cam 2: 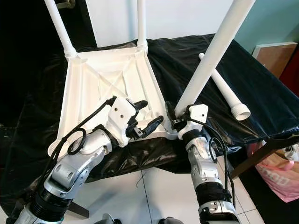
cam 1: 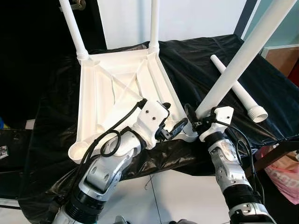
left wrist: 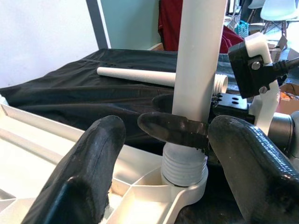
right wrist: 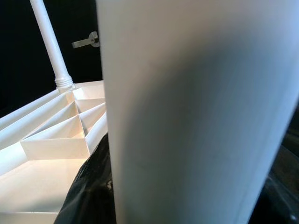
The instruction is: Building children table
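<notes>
1. Both grippers work at the near right corner of the upturned table top (cam 1: 117, 88). The right gripper (cam 1: 200, 122) has its jaws clamped on the lower end of a smooth white tubular leg (cam 1: 243, 56), just above the ribbed thread that sits in the corner socket (left wrist: 184, 179). The left gripper (cam 1: 169, 125) is beside it, its jaws spread wide, with the leg's base beyond the tips of the two rubbery black fingers (left wrist: 88, 172) and untouched by them.
2. Just beyond the left gripper's fingers the table top lies upside down, a matt white moulded plastic tray with raised ribs crossing diagonally and rounded sockets at the corners.
3. Under it, a glossy, wrinkled black plastic sheet (cam 1: 196, 60) covers the work surface and hangs over the near edge.
4. Past the right gripper, a loose leg (cam 1: 237, 87) lies flat on the sheet, well apart from the table top, its threaded hollow end towards the robot.
5. Farthest from the jaws, two more legs (cam 1: 73, 28) stand upright in the far corners of the table top.
6. No writing or brand mark can be read on any part.
</notes>
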Controlling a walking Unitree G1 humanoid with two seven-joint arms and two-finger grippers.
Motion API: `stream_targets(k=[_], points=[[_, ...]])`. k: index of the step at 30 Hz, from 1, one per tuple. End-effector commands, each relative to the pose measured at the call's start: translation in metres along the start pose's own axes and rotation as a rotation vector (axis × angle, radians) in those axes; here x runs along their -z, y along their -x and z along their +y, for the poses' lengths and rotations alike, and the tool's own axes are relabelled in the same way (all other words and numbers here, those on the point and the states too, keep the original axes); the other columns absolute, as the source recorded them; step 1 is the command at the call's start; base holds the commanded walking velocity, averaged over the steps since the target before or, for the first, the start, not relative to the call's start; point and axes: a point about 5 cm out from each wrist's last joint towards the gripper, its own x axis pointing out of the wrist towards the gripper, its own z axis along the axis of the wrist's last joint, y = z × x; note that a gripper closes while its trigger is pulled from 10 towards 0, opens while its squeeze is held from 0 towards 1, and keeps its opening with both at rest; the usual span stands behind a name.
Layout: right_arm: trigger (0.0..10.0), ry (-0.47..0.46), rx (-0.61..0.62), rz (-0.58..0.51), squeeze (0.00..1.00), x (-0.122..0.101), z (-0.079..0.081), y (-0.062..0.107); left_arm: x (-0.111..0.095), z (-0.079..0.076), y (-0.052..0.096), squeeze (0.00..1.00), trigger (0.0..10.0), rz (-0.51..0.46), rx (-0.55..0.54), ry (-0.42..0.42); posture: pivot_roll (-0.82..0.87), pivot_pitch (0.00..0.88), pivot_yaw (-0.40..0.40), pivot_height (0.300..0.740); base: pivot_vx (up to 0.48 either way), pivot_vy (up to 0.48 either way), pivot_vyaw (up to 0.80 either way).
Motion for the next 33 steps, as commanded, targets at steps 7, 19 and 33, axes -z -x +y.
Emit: stream_targets(k=[7,19,33], points=[[10.0,0.042,-0.04,0.297,0.0,0.045,0.008,0.018,-0.001,-0.003,-0.001,0.0,10.0,0.006,0.047,-0.005,0.07,0.104,0.0,0.74,0.0,0.0,0.0],[10.0,0.241,-0.184,0.239,0.0,0.033,0.006,0.023,-0.002,-0.004,-0.001,0.0,10.0,0.005,0.053,-0.004,0.07,0.102,0.001,0.74,0.0,0.0,0.0],[10.0,0.299,-0.241,0.175,0.0,0.028,0.004,0.036,-0.001,-0.006,-0.001,0.0,10.0,0.006,0.068,-0.001,0.06,0.093,0.004,0.74,0.0,0.0,0.0]])
